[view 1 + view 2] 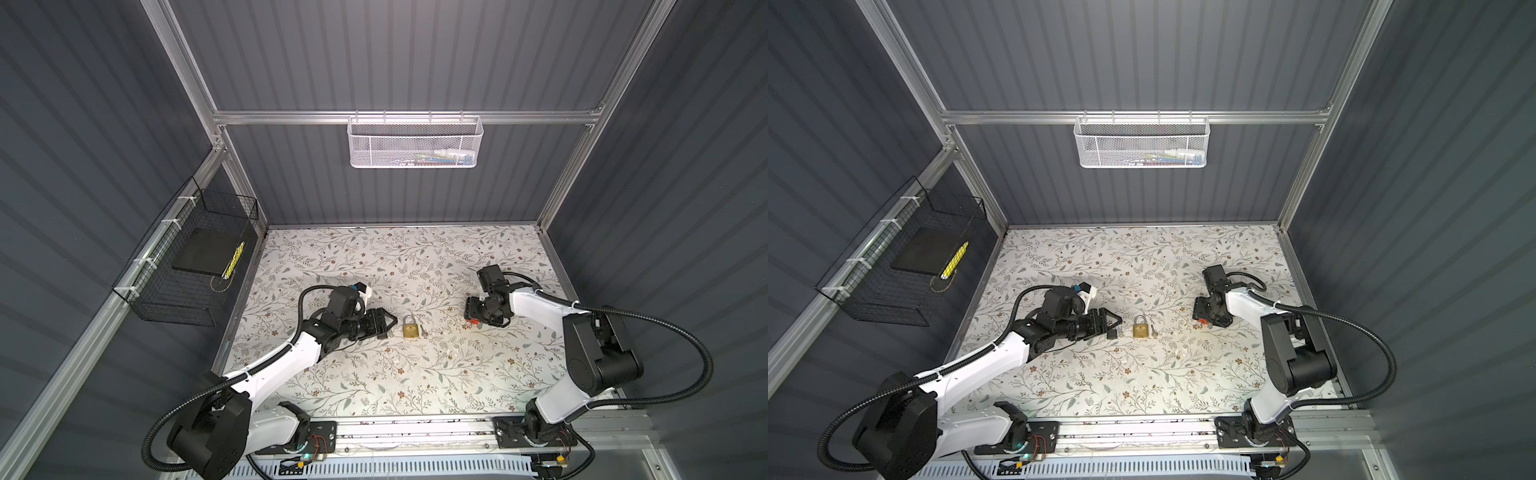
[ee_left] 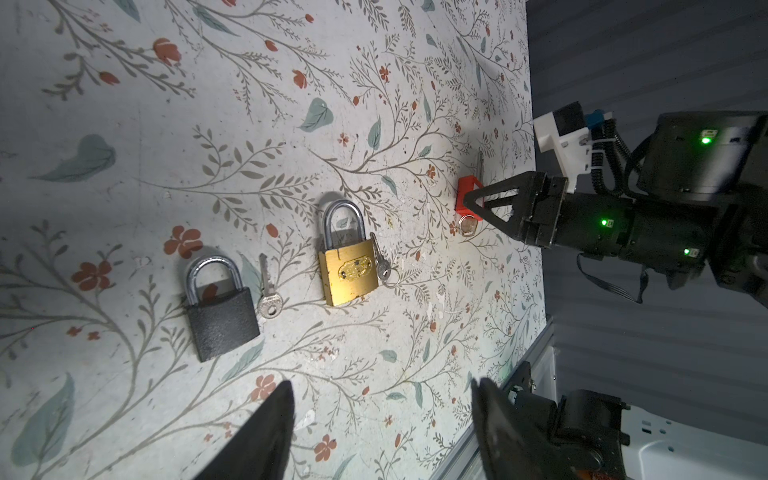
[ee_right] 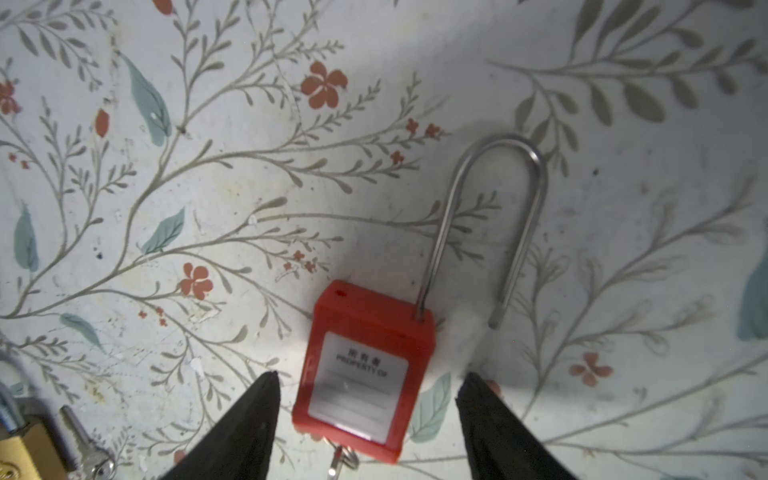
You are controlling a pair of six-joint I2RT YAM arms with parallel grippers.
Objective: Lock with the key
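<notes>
A red padlock [image 3: 365,374] lies flat on the floral table, its long steel shackle [image 3: 498,208] swung open with the free end beside the body. A key on a ring [image 3: 343,459] sticks out of its base. My right gripper [image 3: 370,376] is open, one finger on each side of the red body with gaps showing; in a top view it [image 1: 473,321] points down over the lock. My left gripper [image 2: 382,388] is open and empty, just left of a brass padlock [image 1: 410,327].
The brass padlock [image 2: 349,272] has a key [image 2: 380,259] at its side. A black padlock [image 2: 220,320] with its own key [image 2: 268,291] lies by the left gripper. A white basket [image 1: 415,143] hangs on the back wall, a black wire basket [image 1: 187,266] on the left wall.
</notes>
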